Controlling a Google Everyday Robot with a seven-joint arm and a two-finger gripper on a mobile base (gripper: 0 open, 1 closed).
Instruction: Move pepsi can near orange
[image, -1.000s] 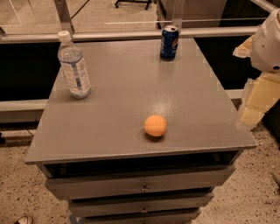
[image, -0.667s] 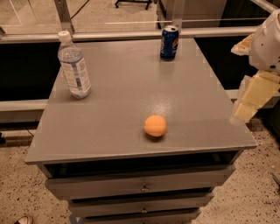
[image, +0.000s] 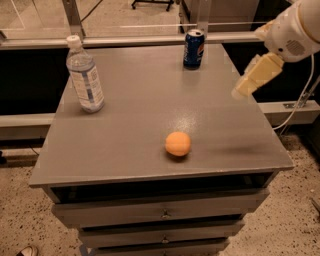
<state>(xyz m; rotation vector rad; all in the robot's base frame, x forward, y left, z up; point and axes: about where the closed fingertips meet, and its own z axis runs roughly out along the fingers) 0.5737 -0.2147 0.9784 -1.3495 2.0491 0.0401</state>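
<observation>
The pepsi can (image: 193, 48) stands upright at the far edge of the grey table (image: 135, 115), right of centre. The orange (image: 178, 144) lies near the front of the table, well apart from the can. My gripper (image: 241, 91) hangs above the table's right side, below and to the right of the can, on a white arm that comes in from the upper right. It touches nothing.
A clear water bottle (image: 85, 76) with a white cap stands at the table's far left. The table is a drawer cabinet with drawers (image: 160, 215) below its front edge. A railing (image: 150, 40) runs behind it. Speckled floor lies around.
My arm has swung in over the table's right side, toward the can. The can, the orange and the bottle have not moved.
</observation>
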